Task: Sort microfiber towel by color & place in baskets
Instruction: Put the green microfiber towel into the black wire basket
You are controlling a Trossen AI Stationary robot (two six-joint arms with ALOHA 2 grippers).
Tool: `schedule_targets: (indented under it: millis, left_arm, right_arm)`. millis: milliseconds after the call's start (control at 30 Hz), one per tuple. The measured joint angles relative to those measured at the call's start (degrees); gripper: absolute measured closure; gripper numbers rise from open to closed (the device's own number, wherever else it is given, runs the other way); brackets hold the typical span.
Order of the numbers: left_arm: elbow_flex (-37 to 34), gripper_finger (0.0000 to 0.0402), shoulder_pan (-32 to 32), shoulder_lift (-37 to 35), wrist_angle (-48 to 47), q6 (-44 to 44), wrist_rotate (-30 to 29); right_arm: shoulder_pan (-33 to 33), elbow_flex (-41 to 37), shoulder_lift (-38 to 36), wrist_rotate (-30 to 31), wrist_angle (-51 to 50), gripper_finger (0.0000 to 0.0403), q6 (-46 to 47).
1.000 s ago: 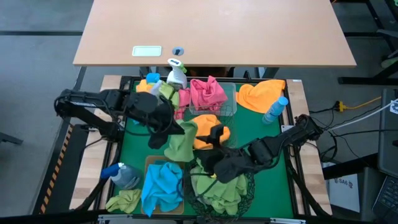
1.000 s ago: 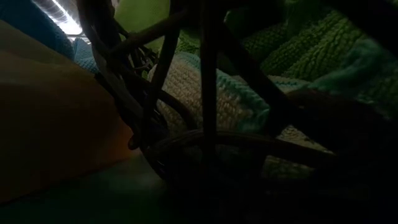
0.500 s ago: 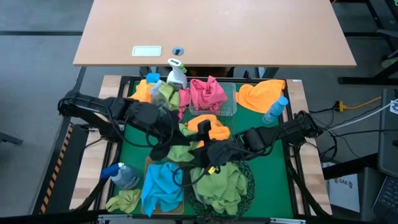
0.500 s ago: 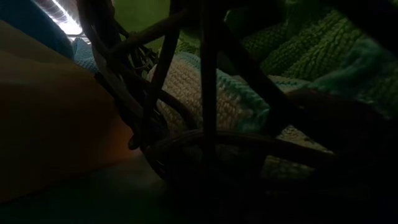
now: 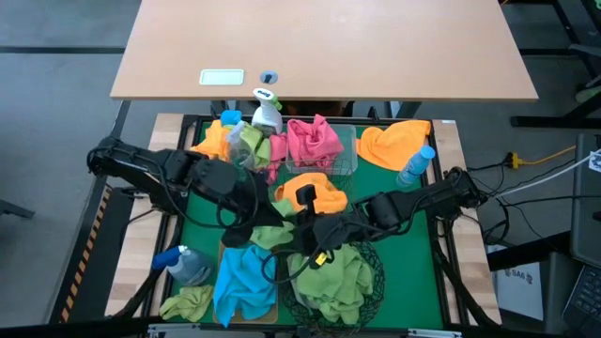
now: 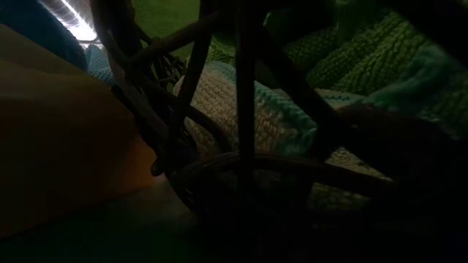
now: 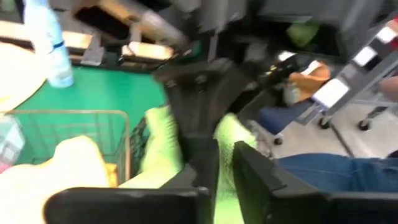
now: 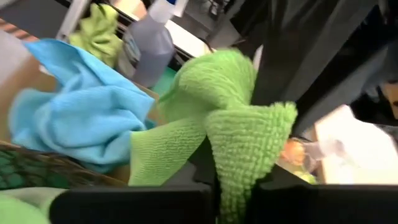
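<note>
Seen from above, a green towel [image 5: 269, 232] is stretched between both arms at the middle of the green mat, just beside the round black basket [image 5: 331, 282] already heaped with green cloth. The left gripper [image 5: 246, 223] and the right gripper [image 5: 302, 235] are both buried in its folds. A blue towel [image 5: 242, 279] is draped over the tan bin [image 5: 225, 246] next to it, and an orange towel [image 5: 310, 192] is lying just behind.

From table height, little is made out beyond dark basket wire [image 6: 241, 95] pressed against knitted green and pale cloth; the grippers are not seen here.

In the left wrist view, green pile is pinched between the closed fingers [image 7: 249, 177], though motion blur leaves the hold somewhat uncertain.

In the right wrist view, a thick fold of the green towel [image 8: 239, 124] is clamped firmly between the closed fingers [image 8: 155, 202].

The cloth is judged light, limp and non-slip; it is best taken at a bunched fold, since a single edge would trail and snag on wire.
</note>
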Motion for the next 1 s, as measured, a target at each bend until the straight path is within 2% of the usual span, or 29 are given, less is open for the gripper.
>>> schedule_targets:
  millis: [200,433,600,767,1000]
  left_arm:
    - [-1.0,0.0309,0.2,0.1,-1.5,0.0,-2.6]
    - [-1.0,0.0289,0.2,0.1,-6.6,0.0,-2.4]
    - [-1.0,0.0291,0.2,0.1,-7.6,0.0,-2.4]
    - [-1.0,0.029,0.2,0.1,-7.5,0.0,-2.4]
    - [-1.0,0.0288,0.2,0.1,-7.5,0.0,-2.4]
  right_arm:
    - [0.4,3.8,0.1,-2.5,-5.7,0.0395,4.0]
    - [4.5,15.8,-0.1,-2.4,-17.4,0.0394,10.5]
    - [9.0,15.0,-3.7,-2.1,-16.8,0.0394,13.5]
    - [14.6,16.1,-7.2,1.4,-16.0,0.0398,16.2]
    - [20.3,16.0,-8.9,2.7,-16.5,0.0393,20.7]
